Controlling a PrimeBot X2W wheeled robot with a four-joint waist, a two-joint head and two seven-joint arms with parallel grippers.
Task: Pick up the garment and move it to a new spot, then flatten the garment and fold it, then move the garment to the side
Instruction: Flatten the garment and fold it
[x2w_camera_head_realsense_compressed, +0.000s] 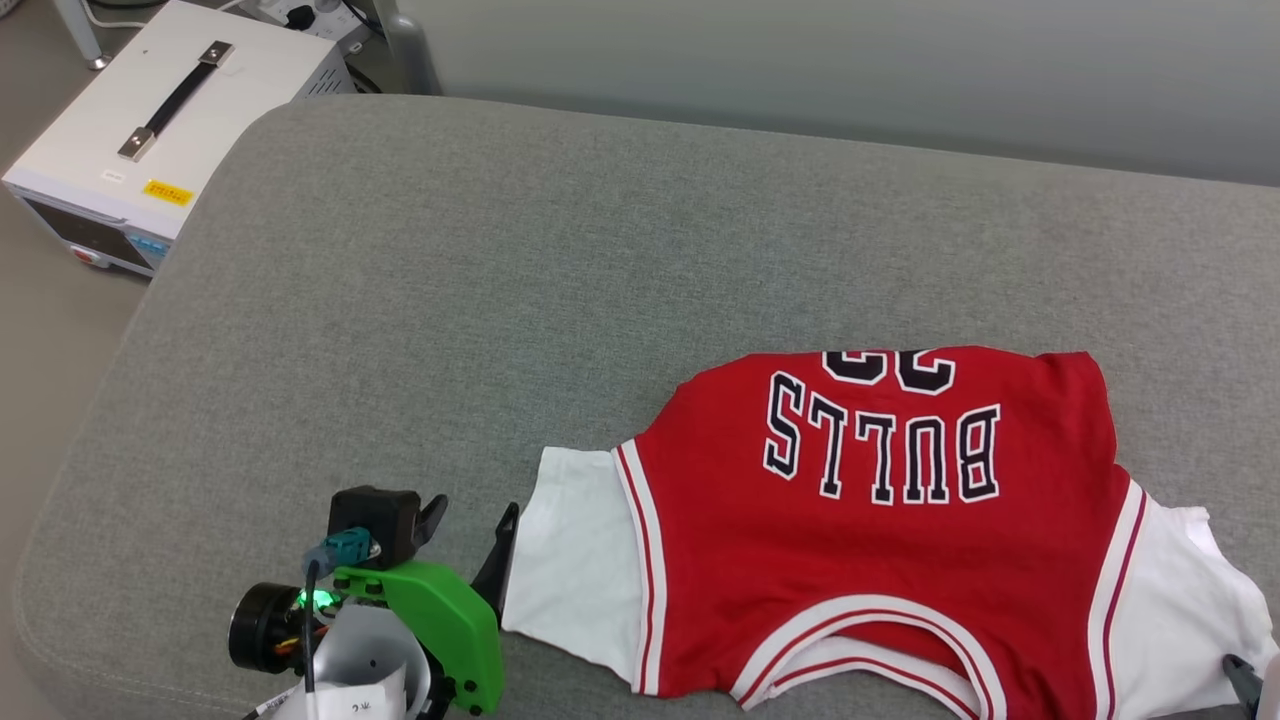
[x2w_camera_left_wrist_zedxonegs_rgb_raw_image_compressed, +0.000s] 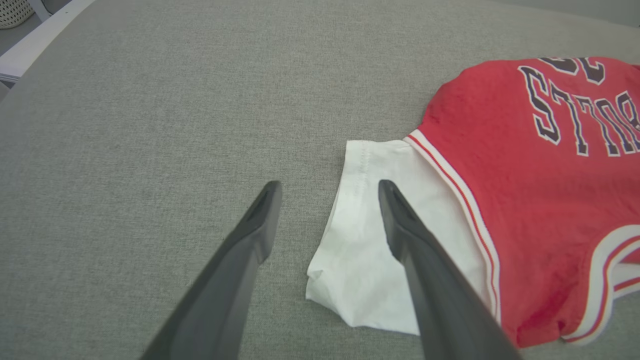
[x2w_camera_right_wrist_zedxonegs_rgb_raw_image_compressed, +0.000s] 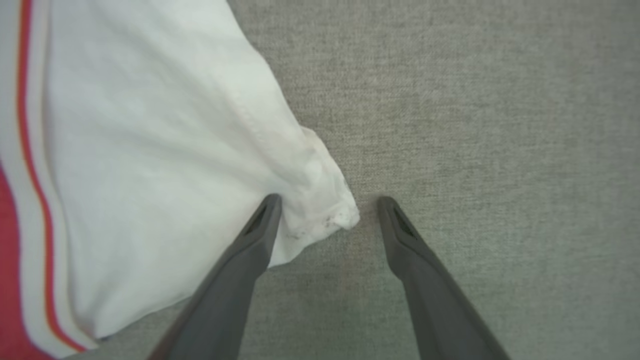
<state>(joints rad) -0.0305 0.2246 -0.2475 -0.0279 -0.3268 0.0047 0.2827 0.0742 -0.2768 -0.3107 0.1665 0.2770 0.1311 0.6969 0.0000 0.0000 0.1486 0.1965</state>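
Observation:
The garment (x2w_camera_head_realsense_compressed: 870, 540), a red jersey with white sleeves and an upside-down "BULLS" print, lies spread on the grey cushion (x2w_camera_head_realsense_compressed: 500, 300) with its collar toward me. My left gripper (x2w_camera_head_realsense_compressed: 476, 508) is open beside the garment's left sleeve (x2w_camera_left_wrist_zedxonegs_rgb_raw_image_compressed: 360, 250). In the left wrist view the left gripper (x2w_camera_left_wrist_zedxonegs_rgb_raw_image_compressed: 328, 185) straddles the sleeve's outer edge, one finger over white cloth and one over bare cushion. My right gripper (x2w_camera_right_wrist_zedxonegs_rgb_raw_image_compressed: 328, 198) is open, and the crumpled corner of the right sleeve (x2w_camera_right_wrist_zedxonegs_rgb_raw_image_compressed: 150, 165) lies between its fingers. One dark finger (x2w_camera_head_realsense_compressed: 1243, 678) of it peeks in at the head view's lower right.
A white box with a black handle (x2w_camera_head_realsense_compressed: 150, 120) stands on the floor off the cushion's far left corner, with cables behind it. A pale wall (x2w_camera_head_realsense_compressed: 850, 60) runs along the back. Bare cushion stretches left of and beyond the garment.

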